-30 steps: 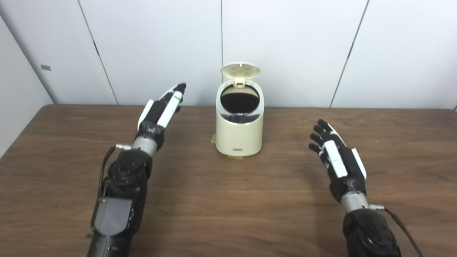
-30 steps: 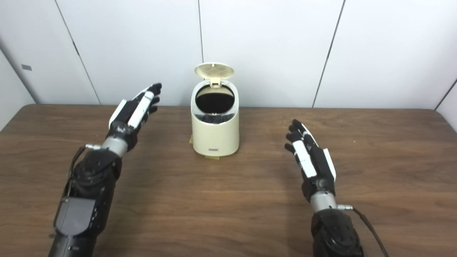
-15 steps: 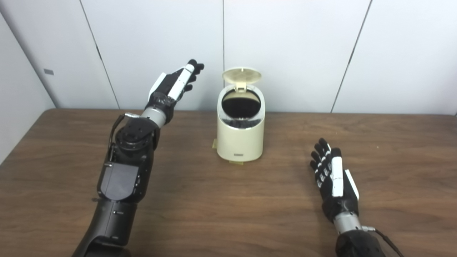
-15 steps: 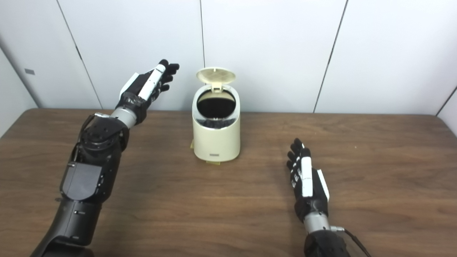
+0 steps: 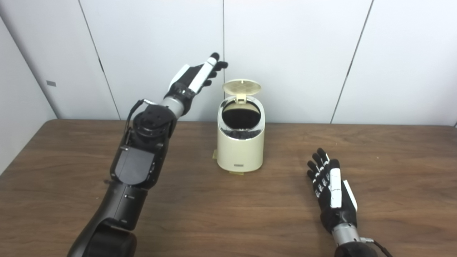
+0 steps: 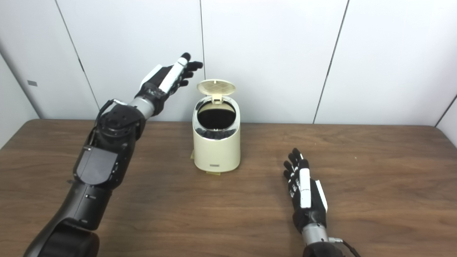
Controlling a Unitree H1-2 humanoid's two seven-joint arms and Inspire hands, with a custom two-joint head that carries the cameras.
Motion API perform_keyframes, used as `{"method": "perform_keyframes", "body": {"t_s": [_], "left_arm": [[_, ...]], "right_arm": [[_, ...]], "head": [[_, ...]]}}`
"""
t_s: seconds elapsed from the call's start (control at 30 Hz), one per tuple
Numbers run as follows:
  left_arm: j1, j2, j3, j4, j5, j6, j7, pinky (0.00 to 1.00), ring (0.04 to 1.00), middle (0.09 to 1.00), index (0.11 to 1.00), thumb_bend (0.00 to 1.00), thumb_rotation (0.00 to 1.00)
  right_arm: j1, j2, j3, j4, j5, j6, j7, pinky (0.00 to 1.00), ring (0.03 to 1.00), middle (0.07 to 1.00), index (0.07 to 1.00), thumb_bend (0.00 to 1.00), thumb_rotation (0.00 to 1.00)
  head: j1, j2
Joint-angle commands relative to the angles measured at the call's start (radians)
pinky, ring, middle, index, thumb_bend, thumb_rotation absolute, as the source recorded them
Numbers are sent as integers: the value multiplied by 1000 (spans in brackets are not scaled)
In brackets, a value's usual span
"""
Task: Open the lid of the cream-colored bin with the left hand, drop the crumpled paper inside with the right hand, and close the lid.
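Observation:
The cream-colored bin point(image 5: 240, 150) stands at the middle of the table, near the wall. Its round lid point(image 5: 241, 86) is swung up on the rear hinge, and the inside shows dark. My left hand point(image 5: 197, 76) is raised high, just left of the lid and a little above it, open with fingers stretched toward the wall and apart from the lid. My right hand point(image 5: 331, 189) lies low over the table to the right of the bin, open and holding nothing. No crumpled paper shows in either view.
The brown wooden table point(image 5: 228, 210) runs back to white wall panels point(image 5: 292, 53) right behind the bin. Small yellowish tabs point(image 5: 236, 173) stick out under the bin's base.
My left hand has climbed higher and swung right, up beside the raised lid. My right hand has drawn back toward me and sunk lower. The camera view shifted slightly.

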Motion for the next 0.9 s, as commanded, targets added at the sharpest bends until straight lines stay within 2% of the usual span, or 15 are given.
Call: {"method": "perform_keyframes", "body": {"t_s": [0.0,0.1,0.2,0.27,0.33,0.37,0.4,0.5,0.73,0.87], "left_arm": [[-65,30,-23,-30,48,-64,-3,965,938,905,808,460,1000],[-67,44,-70,-34,117,-137,-1,973,943,890,773,462,1000],[-70,67,-133,-57,223,-160,5,997,937,841,739,521,1000],[-63,79,-160,-86,280,-154,6,990,930,851,721,563,1000],[-54,92,-184,-110,339,-171,14,942,926,860,714,618,1000],[-52,105,-204,-116,380,-200,21,847,907,868,701,631,1000],[-52,118,-223,-120,420,-226,26,806,900,872,698,623,1000],[-55,148,-267,-129,520,-287,26,777,912,898,685,636,1000],[-49,176,-309,-174,705,-346,20,811,945,910,690,621,1000],[-43,179,-310,-181,759,-378,13,791,937,904,684,602,1000]], "right_arm": [[-9,0,5,-5,5,3,3,994,960,979,986,591,1000],[-10,-1,7,-1,1,2,1,1000,965,975,997,591,1000],[-10,0,9,4,-7,12,-6,1000,974,968,1000,601,1000],[-10,-2,13,5,-18,21,-11,1000,988,968,1000,609,1000],[-11,-5,21,10,-36,23,-16,1000,996,970,1000,615,1000],[-11,-5,24,11,-43,23,-18,1000,997,967,1000,621,1000],[-11,-3,26,13,-47,23,-19,1000,996,965,1000,623,1000],[-13,-4,37,21,-67,20,-21,1000,994,957,1000,644,1000],[-12,-7,43,20,-89,21,-27,1000,999,957,1000,673,1000],[-9,-9,49,12,-97,22,-26,1000,1000,957,1000,665,1000]], "head": [[-1,1],[-6,3],[-10,5],[-11,8],[-13,13],[-15,16],[-15,16],[-17,18],[-19,36],[-23,40]]}}
